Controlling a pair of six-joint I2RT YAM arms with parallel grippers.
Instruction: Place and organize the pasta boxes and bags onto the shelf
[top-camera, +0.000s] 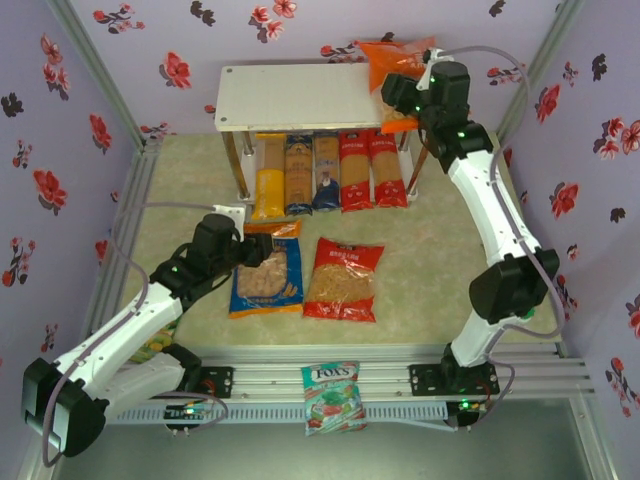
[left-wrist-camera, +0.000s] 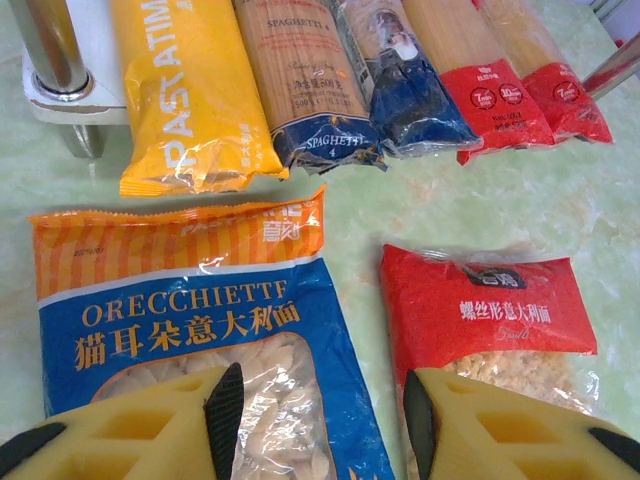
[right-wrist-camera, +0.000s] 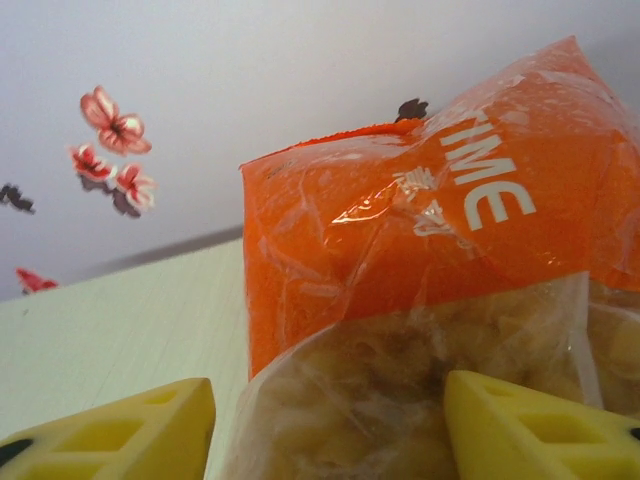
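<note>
The orange bag lies on top of the shelf, at its right end, between the right jaws, which stand wide apart either side of its near end and seem not to pinch it. Below and to the left of them, five spaghetti packs sit side by side under the shelf's top, so that part looks done. The blue bag lies flat on the desk right beneath the left jaws, which are half open and empty; the red bag is just to their right. By my judgement, these two bags remain to be shelved
</note>
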